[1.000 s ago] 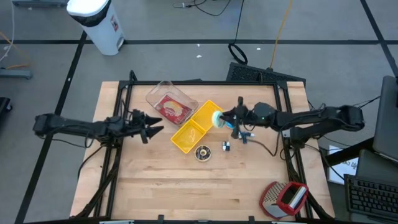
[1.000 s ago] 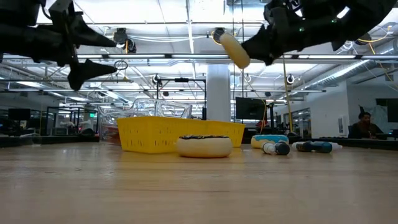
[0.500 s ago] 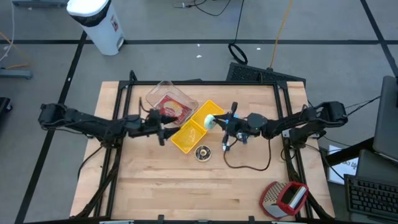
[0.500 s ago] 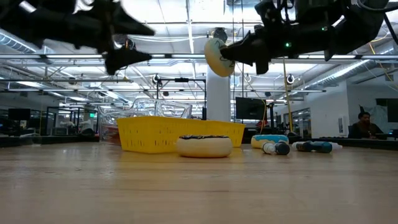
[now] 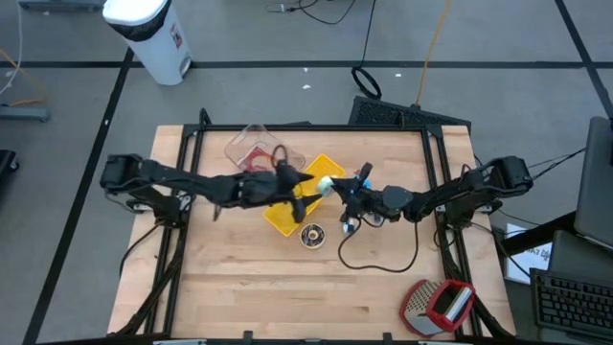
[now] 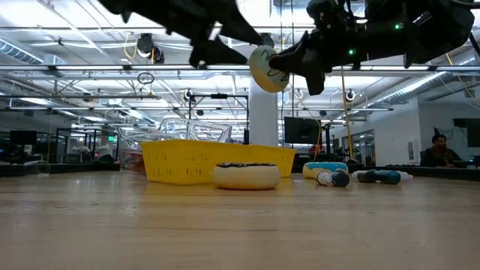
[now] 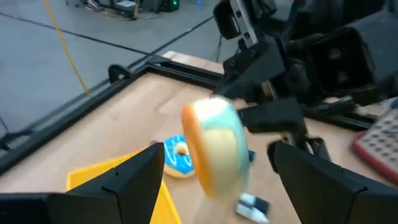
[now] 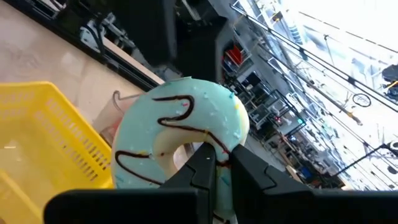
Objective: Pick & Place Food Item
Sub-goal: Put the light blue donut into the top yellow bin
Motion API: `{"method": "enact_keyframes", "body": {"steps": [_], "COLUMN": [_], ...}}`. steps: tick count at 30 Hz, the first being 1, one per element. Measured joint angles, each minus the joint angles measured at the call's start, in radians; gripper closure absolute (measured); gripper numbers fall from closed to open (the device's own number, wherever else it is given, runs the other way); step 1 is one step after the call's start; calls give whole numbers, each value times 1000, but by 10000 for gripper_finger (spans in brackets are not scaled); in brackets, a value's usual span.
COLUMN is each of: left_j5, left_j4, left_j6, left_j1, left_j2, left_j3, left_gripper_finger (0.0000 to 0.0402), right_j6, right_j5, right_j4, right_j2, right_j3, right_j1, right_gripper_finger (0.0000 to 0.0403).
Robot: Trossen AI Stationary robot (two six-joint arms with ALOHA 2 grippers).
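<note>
Two arms meet above the yellow basket, the landmark on the wooden surface. Reaching from the left of the basket, the left tool hangs over its left half with fingers spread wide, holding nothing, aimed at the doughnut. Left of and behind the basket sits a clear container with something red inside. Just right of the basket's upper corner, the right tool is pinching the mint-frosted doughnut by its ring, well above the surface. A chocolate-topped doughnut lies in front of the basket, touching or nearly touching its wall, and a blue doughnut lies to the right. This looks like a handover or a drop into the basket. The risks: the spread fingers could knock the doughnut from a thin pinch, the two tools could collide in so little room, or an early release might send the doughnut past the basket's rim.
</note>
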Motion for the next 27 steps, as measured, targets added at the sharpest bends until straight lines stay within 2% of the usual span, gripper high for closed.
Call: {"method": "enact_keyframes", "body": {"steps": [4,9,12,17,21,27], "left_j5": [-1,-30,-28,20,98,189], "left_j4": [-27,-72,-75,-75,-72,-76], "left_j6": [53,50,46,29,47,156], "left_j1": [0,13,33,65,94,142], "left_j2": [64,90,90,90,90,88], "left_j3": [78,110,110,110,110,110], "left_gripper_finger": [94,94,111,193,277,380], "right_j6": [0,13,21,51,182,413], "right_j5": [42,46,47,50,58,65], "right_j4": [4,9,17,21,16,-54], "right_j2": [0,0,0,0,0,-39], "right_j3": [0,0,0,0,0,0], "right_j1": [0,13,25,35,34,27], "right_gripper_finger": [381,381,381,381,374,317]}}
